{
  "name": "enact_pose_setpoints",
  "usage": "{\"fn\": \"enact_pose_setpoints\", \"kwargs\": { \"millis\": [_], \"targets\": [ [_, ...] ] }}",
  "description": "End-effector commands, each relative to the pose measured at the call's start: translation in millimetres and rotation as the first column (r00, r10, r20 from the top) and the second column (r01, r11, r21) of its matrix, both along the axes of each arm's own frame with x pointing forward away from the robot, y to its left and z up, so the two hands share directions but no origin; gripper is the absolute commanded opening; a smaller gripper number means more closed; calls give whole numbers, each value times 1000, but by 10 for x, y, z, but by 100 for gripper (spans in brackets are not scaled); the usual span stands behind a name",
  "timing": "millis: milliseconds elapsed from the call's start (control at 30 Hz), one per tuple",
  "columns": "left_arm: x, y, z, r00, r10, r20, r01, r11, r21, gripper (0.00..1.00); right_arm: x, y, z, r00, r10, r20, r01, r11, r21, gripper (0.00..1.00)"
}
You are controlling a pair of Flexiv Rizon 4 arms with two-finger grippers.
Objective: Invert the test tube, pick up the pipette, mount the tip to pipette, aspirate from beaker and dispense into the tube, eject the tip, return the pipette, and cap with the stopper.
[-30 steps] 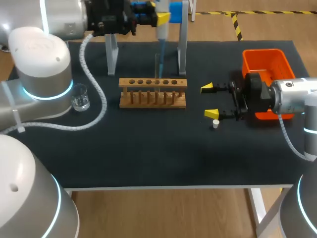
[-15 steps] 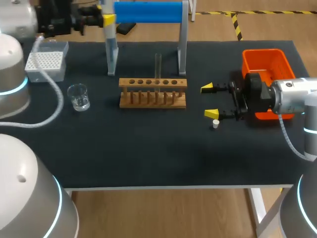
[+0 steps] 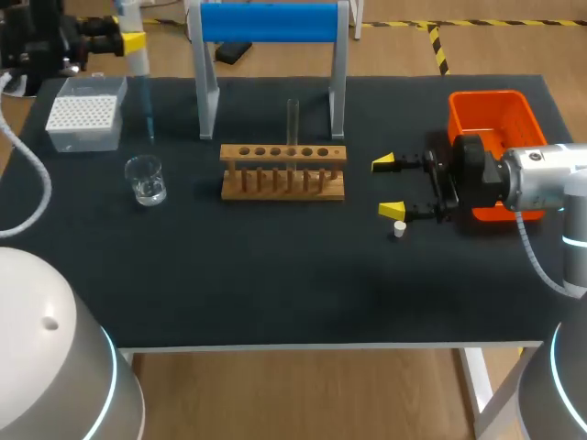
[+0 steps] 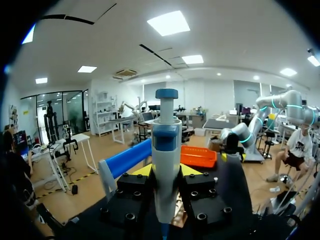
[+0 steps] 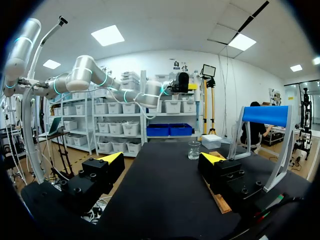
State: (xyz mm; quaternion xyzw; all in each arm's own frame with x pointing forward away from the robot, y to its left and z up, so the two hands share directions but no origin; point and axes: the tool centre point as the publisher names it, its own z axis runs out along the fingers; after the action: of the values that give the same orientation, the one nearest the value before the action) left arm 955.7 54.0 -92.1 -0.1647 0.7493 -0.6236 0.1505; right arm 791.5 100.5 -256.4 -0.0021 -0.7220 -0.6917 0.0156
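Gripping pipette by body, left gripper sits upper left of frame. Tip hangs beside tip box, behind beaker. Risk: off-centre descent, tip clips rim, beaker topples. Right gripper spread wide, stopper just beside.

Upright pipette near beaker; test tube standing in rack; stopper on table.
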Motion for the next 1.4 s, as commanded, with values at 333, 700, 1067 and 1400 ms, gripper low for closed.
{"fn": "enact_pose_setpoints", "kwargs": {
  "millis": [333, 700, 1067, 1400],
  "targets": [
    [-94, 187, -81, 1000, 22, 14, -22, 999, -29, 0, -12, -11, 9, 1000, -1, 1, 1, 1000, -2, 100],
    [-107, 222, -108, 999, 35, 21, -34, 998, -46, 0, -12, -11, 9, 1000, -1, 1, 1, 1000, -2, 100],
    [-108, 226, -101, 999, 34, 23, -33, 998, -46, 0, -12, -11, 9, 1000, -1, 1, 1, 1000, -2, 100],
    [-108, 226, -101, 999, 34, 23, -33, 998, -46, 0, -12, -11, 9, 1000, -1, 1, 1, 1000, -2, 100]
  ]
}}
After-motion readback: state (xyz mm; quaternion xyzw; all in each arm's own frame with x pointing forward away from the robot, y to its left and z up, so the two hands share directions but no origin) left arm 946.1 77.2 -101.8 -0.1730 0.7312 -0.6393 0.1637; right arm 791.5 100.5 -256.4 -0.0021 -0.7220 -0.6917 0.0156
